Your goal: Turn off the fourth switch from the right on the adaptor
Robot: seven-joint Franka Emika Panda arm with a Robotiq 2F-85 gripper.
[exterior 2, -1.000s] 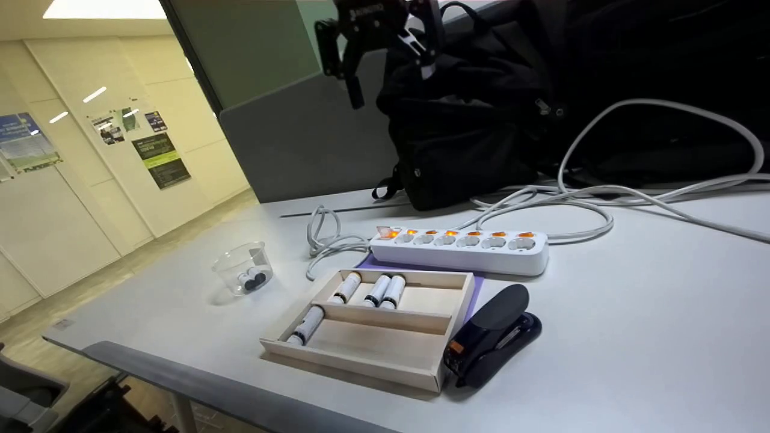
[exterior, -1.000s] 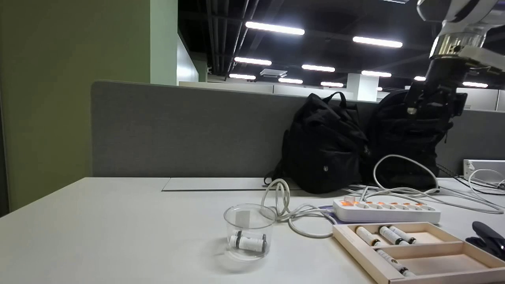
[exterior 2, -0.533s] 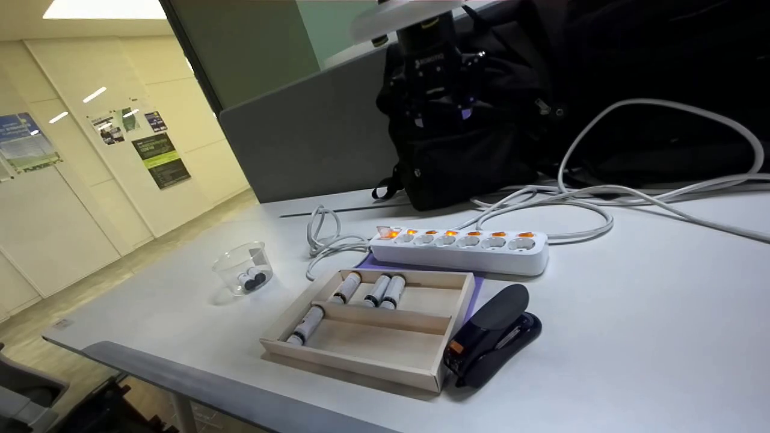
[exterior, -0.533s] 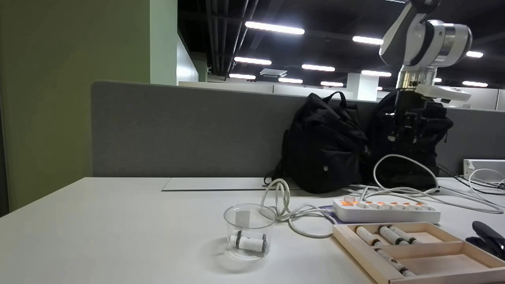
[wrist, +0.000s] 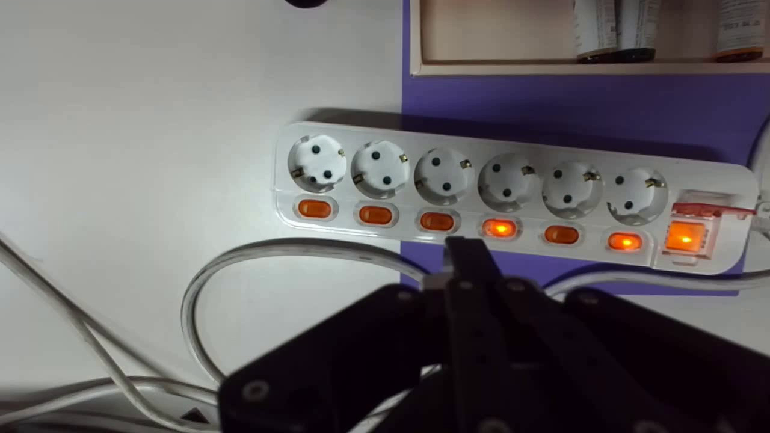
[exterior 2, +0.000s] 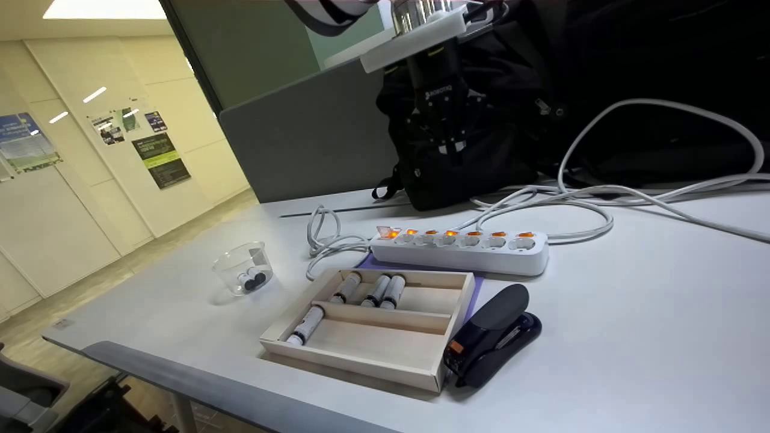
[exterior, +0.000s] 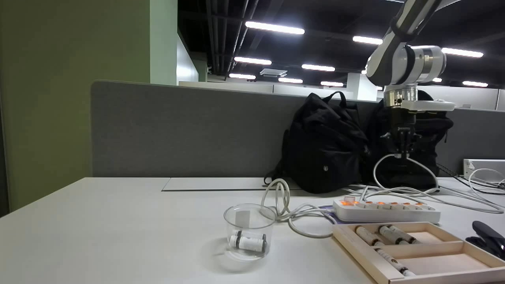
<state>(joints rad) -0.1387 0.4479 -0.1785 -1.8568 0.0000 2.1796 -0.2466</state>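
“Seven switches (exterior 2: 450,233) are counted on the white power strip (wrist: 526,210), which is found across the middle and right of the wrist view. Which is meant?”

“The middle switch (wrist: 498,228), fourth from either end if the main switch (wrist: 686,236) is included. It is lit, so the task is judged undone.”

“State of the Robotiq gripper (exterior: 403,156)?”

“Fingers (wrist: 474,261) drawn together; nothing is seen held between them. In the wrist view the tips are found a little below and right of the frame's centre, just under that switch; in both exterior views they are seen above the strip, not touching it.”

“Step in hand?”

“Approach, it is judged, with alignment nearly made. A fine sideways correction is probably called for, then a straight descent and a short press on the switch's raised end; which end is raised cannot be told. The unlit switch (wrist: 437,221) to its left in the wrist view should be spared.”
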